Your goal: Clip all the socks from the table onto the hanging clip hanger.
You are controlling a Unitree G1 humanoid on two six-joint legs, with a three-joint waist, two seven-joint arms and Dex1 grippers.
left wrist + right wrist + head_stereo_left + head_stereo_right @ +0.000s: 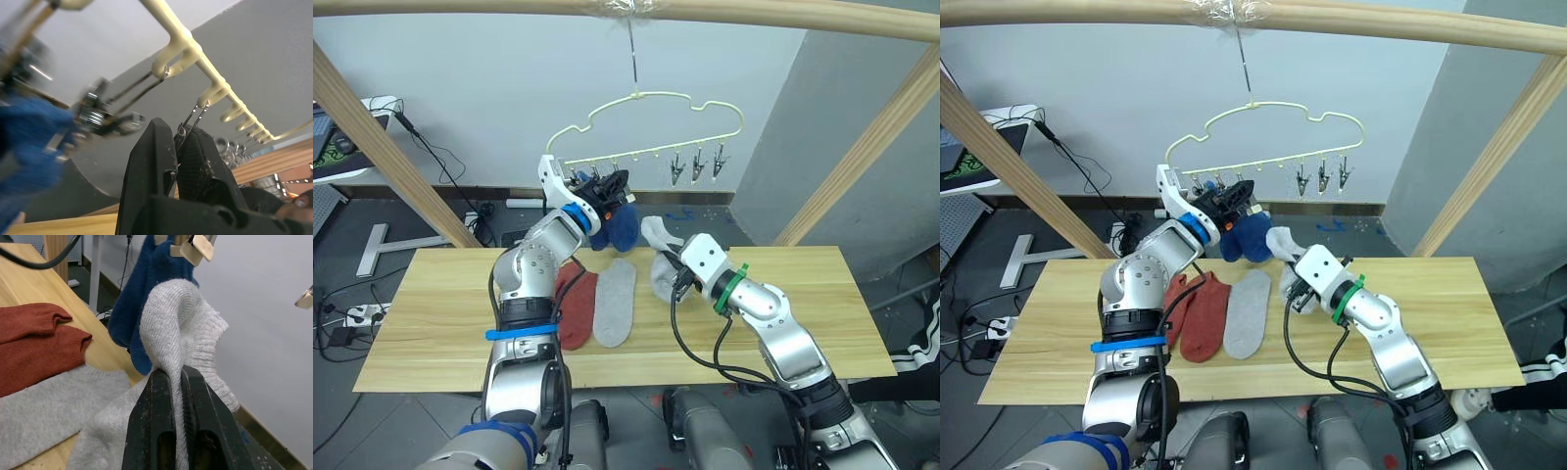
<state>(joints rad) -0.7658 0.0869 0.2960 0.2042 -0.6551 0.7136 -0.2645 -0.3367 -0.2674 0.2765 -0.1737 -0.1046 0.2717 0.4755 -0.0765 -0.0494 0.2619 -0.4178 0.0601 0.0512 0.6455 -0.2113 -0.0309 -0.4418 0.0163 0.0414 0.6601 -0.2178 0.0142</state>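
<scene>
Clip hanger, cream wire with a cloud outline, hangs by its hook from a wooden rail above the far edge of the surface. Row of small clips along its lower bar; three dark clips hang free at the right end. Two blue socks hang together from clips at the left part of the row, their toes down near the far edge of the surface. Left gripper is raised to the clip row just beside the blue socks; in the left wrist view its fingers are clenched on the wire handles of one clip, with the hanger's bar running overhead. Right gripper sits lower, over the middle of the surface, grasping a light grey sock: the fabric is pinched between the two black fingers, one end lifted toward the blue socks, the other end draping down onto the surface. Lying flat on the surface left of that: a second grey sock, and just left of it two rust-red socks, side by side and partly overlapping, toes toward the near edge. The red pair touches the flat grey sock along its edge. Wooden frame posts slant up at both sides.
</scene>
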